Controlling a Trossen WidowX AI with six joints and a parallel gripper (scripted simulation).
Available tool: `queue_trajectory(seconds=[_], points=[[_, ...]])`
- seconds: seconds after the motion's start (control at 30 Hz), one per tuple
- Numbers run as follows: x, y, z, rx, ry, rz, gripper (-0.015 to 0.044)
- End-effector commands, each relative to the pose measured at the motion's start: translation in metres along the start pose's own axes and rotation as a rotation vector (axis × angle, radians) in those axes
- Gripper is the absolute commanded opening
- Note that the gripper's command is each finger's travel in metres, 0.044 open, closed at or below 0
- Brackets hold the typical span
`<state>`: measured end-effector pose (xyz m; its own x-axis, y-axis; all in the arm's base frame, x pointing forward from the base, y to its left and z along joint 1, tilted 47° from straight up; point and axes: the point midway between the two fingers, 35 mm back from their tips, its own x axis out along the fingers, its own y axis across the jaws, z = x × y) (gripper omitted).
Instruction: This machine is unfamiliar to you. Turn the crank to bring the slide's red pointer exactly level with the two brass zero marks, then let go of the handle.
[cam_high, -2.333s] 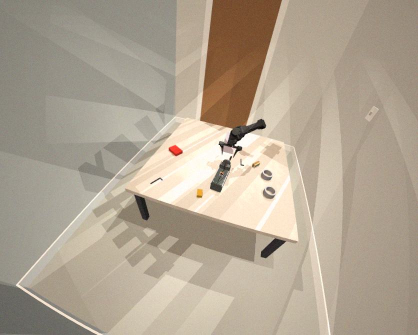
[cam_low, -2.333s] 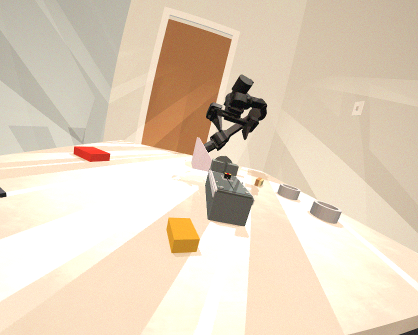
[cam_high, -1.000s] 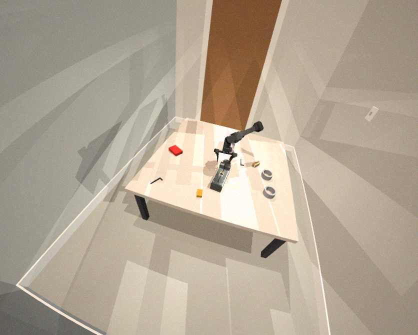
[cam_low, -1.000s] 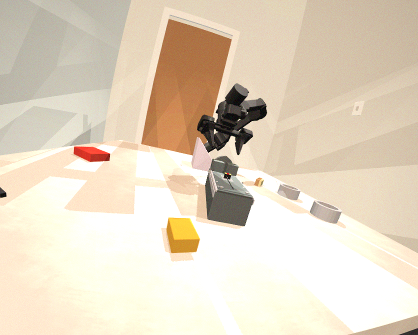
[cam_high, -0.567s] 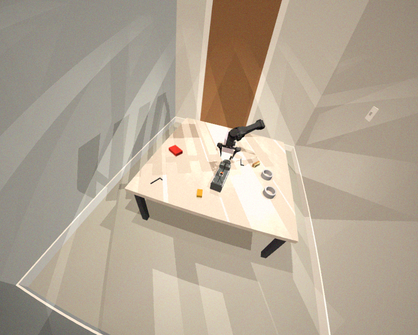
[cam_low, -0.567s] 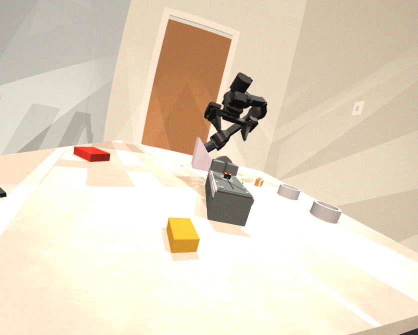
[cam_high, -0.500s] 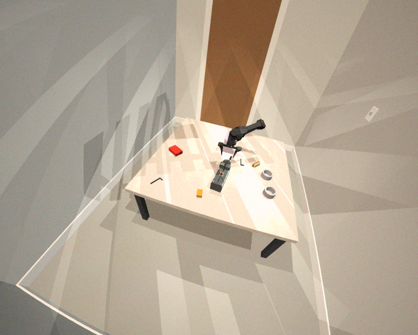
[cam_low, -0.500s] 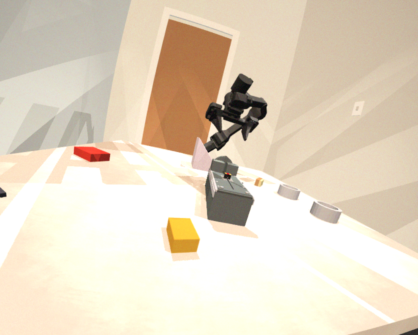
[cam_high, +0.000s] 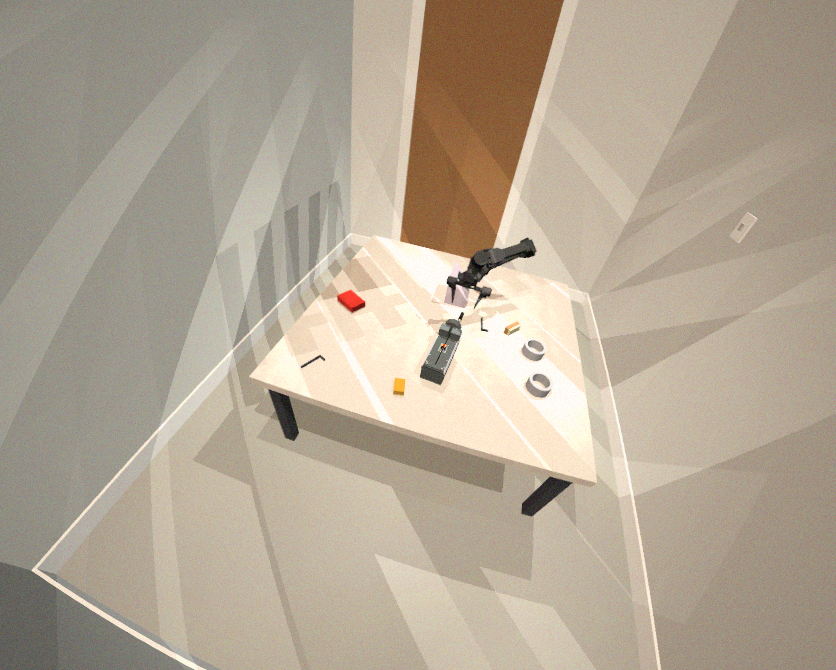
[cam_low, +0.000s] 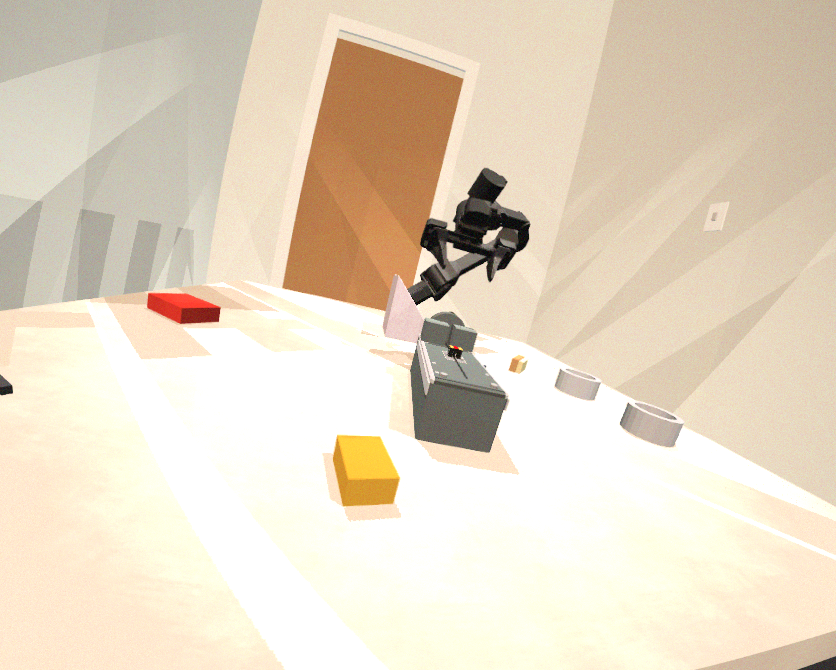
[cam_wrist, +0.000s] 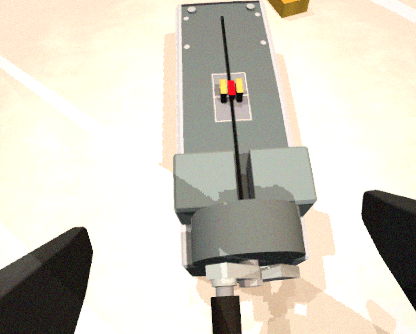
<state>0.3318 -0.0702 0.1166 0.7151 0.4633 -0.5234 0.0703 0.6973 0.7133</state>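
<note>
The grey machine (cam_high: 434, 368) (cam_low: 457, 418) (cam_wrist: 202, 130) stands on the table, its crank end toward the arm. In the wrist view the slide's red pointer (cam_wrist: 231, 88) sits between the left brass mark (cam_wrist: 223, 86) and the right brass mark (cam_wrist: 240, 86). It looks level or nearly level with them; an exact match cannot be told. The crank's black handle (cam_wrist: 226, 315) (cam_high: 460, 316) sticks out from the round drum (cam_wrist: 247, 232) toward the arm. My gripper (cam_high: 465, 304) (cam_low: 468, 272) (cam_wrist: 227, 223) is open and empty above the crank end, touching nothing.
An orange block (cam_high: 399, 385) (cam_low: 366, 469) (cam_wrist: 291, 7) lies beyond the machine's far end. A red block (cam_high: 351, 300) (cam_low: 182, 307) lies left. Two grey rings (cam_high: 538, 385) (cam_low: 650, 425), a small tan block (cam_high: 512, 328) and a black hex key (cam_high: 482, 325) lie right. A pinkish plate (cam_low: 401, 315) stands behind.
</note>
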Motion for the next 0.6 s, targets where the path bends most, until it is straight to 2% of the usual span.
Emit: queue_trajectory(seconds=[0.0,0.2,0.57], points=[[-0.009,0.002,-0.014,0.031,-0.012,-0.022,0.0440],[-0.012,0.003,-0.026,0.053,-0.020,-0.034,0.0440],[0.017,0.004,-0.054,0.053,-0.021,-0.032,0.0440]])
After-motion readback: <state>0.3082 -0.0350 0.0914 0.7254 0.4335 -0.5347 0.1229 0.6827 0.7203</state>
